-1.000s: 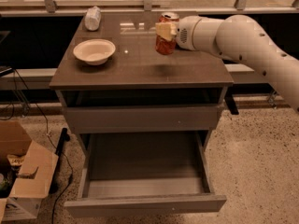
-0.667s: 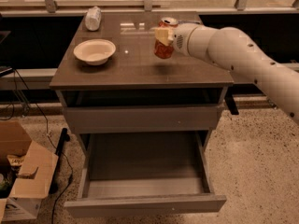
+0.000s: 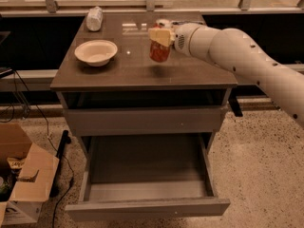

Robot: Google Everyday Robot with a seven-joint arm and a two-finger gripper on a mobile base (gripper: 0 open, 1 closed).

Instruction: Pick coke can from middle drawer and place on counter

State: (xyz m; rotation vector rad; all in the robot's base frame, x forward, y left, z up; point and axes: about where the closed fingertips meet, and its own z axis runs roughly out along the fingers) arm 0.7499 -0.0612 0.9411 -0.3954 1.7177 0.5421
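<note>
The can is seen in the single camera view as a small red cylinder; its upper part is covered by the gripper and its lettering cannot be read. It is upright over the counter, near the middle and right of the bowl. A dark shadow is cast on the glossy slab just below it and apart from it, so the can appears to be off the surface. The gripper's cream fingers are opening around the can, above it and at its side. The gripper is carried by a white arm that reaches in from the right.

The bowl is pale and shallow, is set on the counter's left part, and nothing is seen in it. A whitish bottle-like thing is laid at the back left corner.

The drawer is pulled far out below, and only its plain grey floor is shown. A closed front is seen above it, under the counter. At the lower left an open cardboard box is set on the speckled floor, with contents too dark to tell, and a black cable is laid beside it.
</note>
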